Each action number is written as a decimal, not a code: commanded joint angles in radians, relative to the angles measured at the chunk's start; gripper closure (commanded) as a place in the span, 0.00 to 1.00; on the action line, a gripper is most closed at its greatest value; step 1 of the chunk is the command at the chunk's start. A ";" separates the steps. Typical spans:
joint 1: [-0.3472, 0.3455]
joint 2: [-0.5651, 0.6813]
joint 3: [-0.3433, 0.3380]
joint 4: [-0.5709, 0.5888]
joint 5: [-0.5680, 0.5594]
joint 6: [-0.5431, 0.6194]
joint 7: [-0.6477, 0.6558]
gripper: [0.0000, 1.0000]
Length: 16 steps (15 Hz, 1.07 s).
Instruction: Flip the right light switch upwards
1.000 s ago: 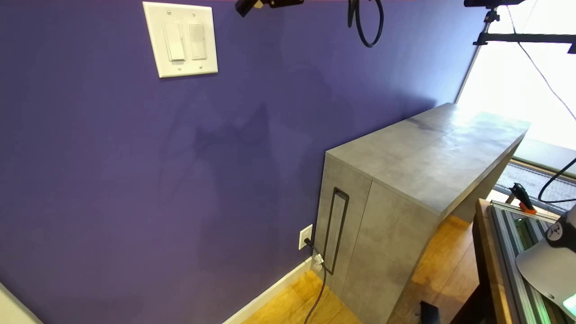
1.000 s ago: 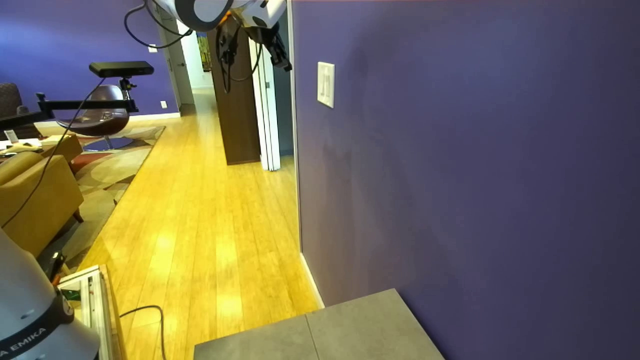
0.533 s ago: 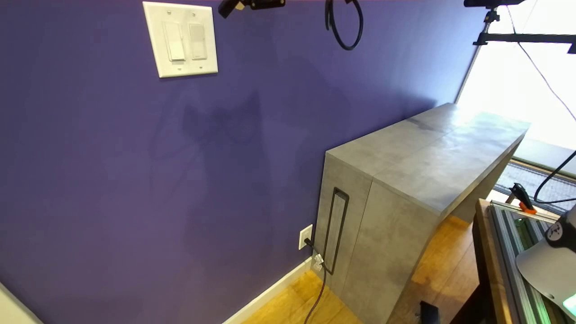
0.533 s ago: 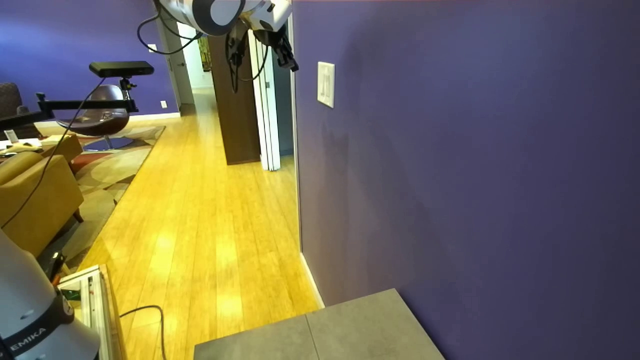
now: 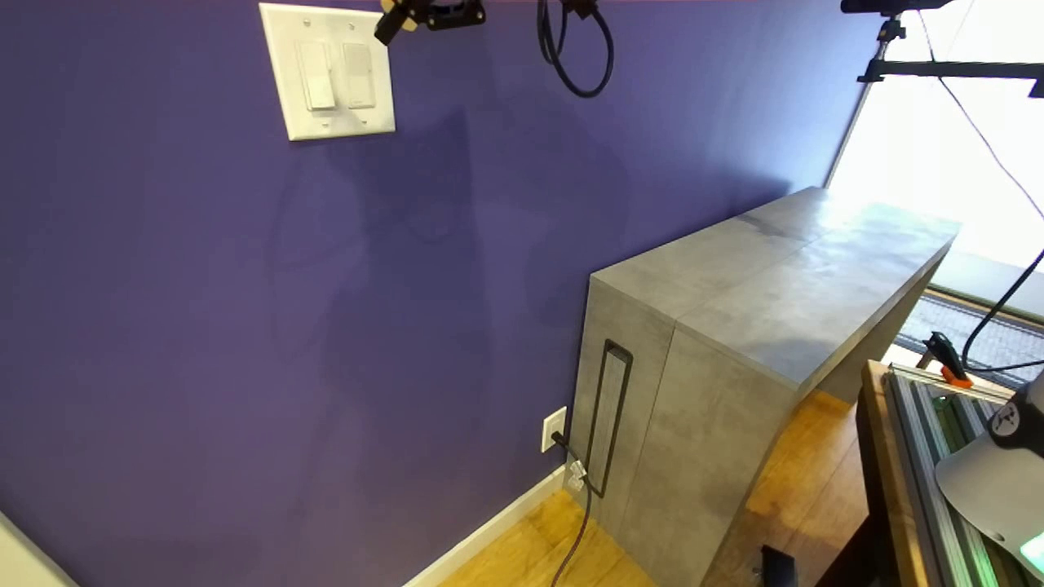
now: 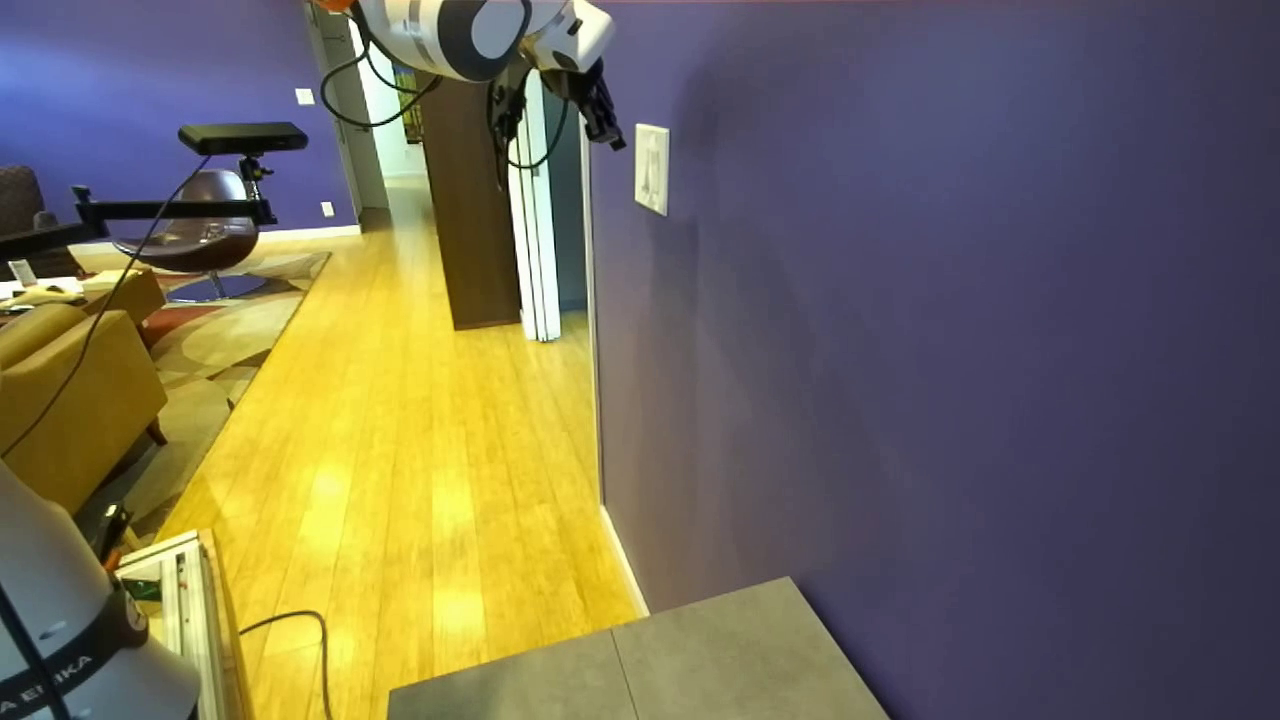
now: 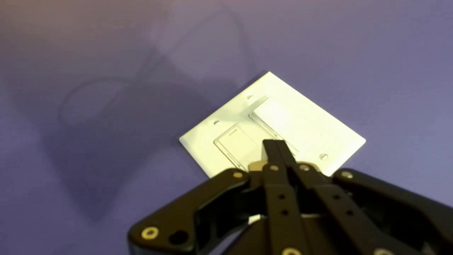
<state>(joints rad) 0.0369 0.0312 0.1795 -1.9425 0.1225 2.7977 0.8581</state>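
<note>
You are holding the black, square-tipped gripper (image 7: 276,146) clenched, finger against finger, hanging near the smooth, squarish white wall plate (image 5: 338,75). The right light switch (image 5: 359,75), a narrow white rocker, is lying nearly flush; the left-hand rocker (image 5: 316,77) is jutting at its lower end. A matte purple wall (image 5: 204,285) is surrounding the plate.

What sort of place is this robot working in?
Most likely a home's living area, though a lounge in an office is possible: an exterior view shows a tan upholstered seat, a rounded brown chair and a patterned rug.
</note>
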 commanded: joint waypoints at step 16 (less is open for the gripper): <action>0.014 0.144 -0.029 0.195 -0.105 -0.110 0.056 1.00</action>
<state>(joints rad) 0.0436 0.1704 0.1467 -1.7894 0.0250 2.7785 0.9130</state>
